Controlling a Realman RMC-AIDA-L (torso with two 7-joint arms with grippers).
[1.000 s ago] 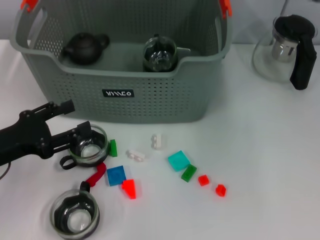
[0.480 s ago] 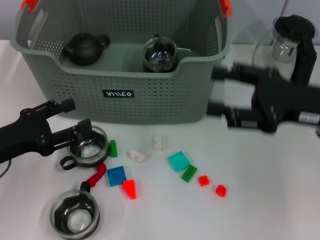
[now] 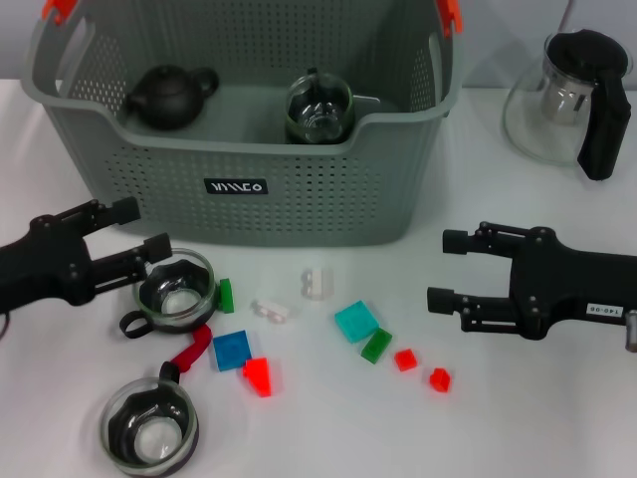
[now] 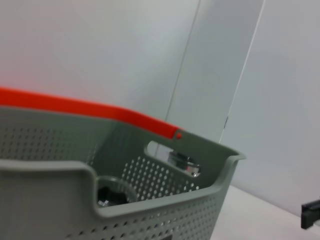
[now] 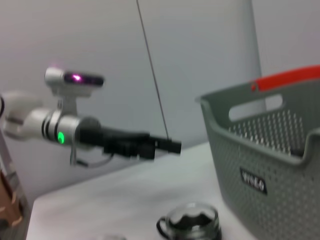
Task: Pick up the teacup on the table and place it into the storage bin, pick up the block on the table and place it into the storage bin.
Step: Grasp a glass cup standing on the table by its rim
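Observation:
A glass teacup (image 3: 177,290) with a black handle stands on the white table in front of the storage bin (image 3: 299,199). My left gripper (image 3: 140,230) is open just up and left of that teacup, with its lower finger near the rim. A second glass teacup (image 3: 151,426) sits nearer the front edge. Small blocks lie scattered: white (image 3: 317,282), teal (image 3: 355,321), green (image 3: 375,345), red (image 3: 404,359), blue (image 3: 231,350). To the right of the blocks my right gripper (image 3: 446,269) is open and holds nothing. The right wrist view shows the left gripper (image 5: 165,145), the teacup (image 5: 192,225) and the bin (image 5: 270,150).
Inside the bin are a black teapot (image 3: 169,97) and a glass cup (image 3: 318,108). A glass pitcher (image 3: 567,100) with a black handle stands at the back right. A red strip (image 3: 189,347) lies between the two teacups. The left wrist view shows the bin's rim (image 4: 165,210).
My right arm came in from the right and dropped partway down beside the blocks. My left gripper drew back a little to the left, away from the teacup's rim.

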